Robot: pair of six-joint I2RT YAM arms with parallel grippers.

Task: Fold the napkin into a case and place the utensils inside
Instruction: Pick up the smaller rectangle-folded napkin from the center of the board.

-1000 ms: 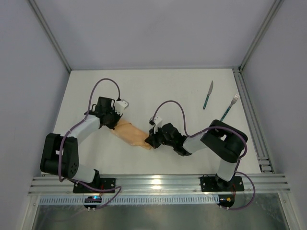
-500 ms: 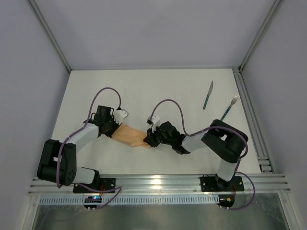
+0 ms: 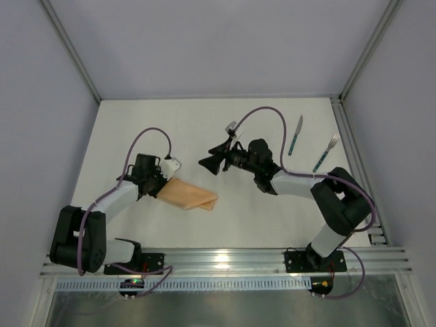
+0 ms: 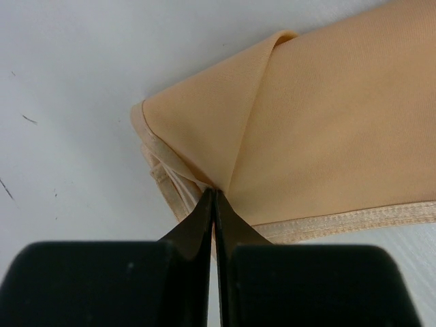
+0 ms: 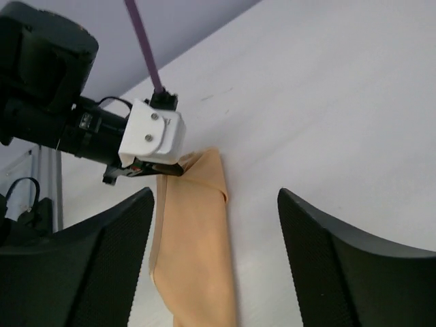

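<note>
The left claw [image 4: 213, 194] is pinched tight on the one folded napkin [image 3: 191, 196], centre-left. The right claw [image 3: 208, 163] gapes wide, holding nothing. One knife [image 3: 295, 135], one fork [image 3: 325, 152], upper right.

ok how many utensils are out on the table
2. The knife lies far right on the table; the fork just right of it, near the rail. Both lie apart from the folded napkin, whose inside is hidden.
</note>
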